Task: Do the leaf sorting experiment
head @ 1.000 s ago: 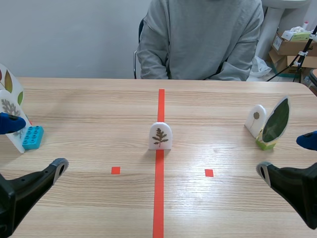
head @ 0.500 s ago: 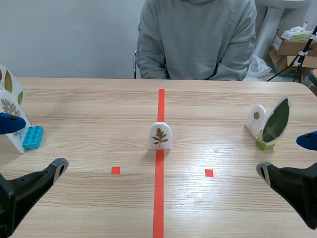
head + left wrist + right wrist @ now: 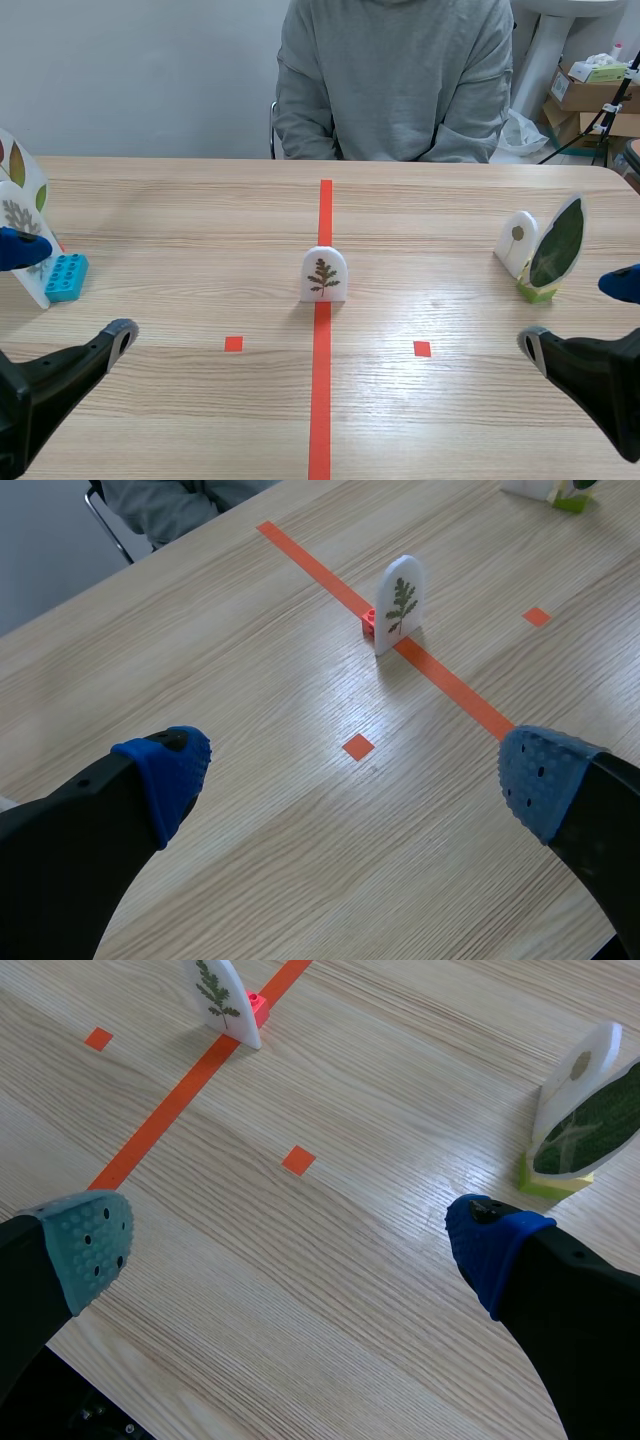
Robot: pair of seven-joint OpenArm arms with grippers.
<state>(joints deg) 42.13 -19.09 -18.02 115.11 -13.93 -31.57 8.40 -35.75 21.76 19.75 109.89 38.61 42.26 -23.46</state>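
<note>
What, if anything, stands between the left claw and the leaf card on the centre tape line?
Nothing visible. Only bare table and flat tape marks lie between the open left claw and the leaf card standing ahead of it.

You can pass over bare table (image 3: 200, 230) on either side of the fern card (image 3: 324, 274) on the centre line. Left, a blue block (image 3: 65, 276) and leaf board (image 3: 28, 190) stand off to the side; right, a green leaf card (image 3: 558, 245) beside a small white card (image 3: 517, 240).
</note>
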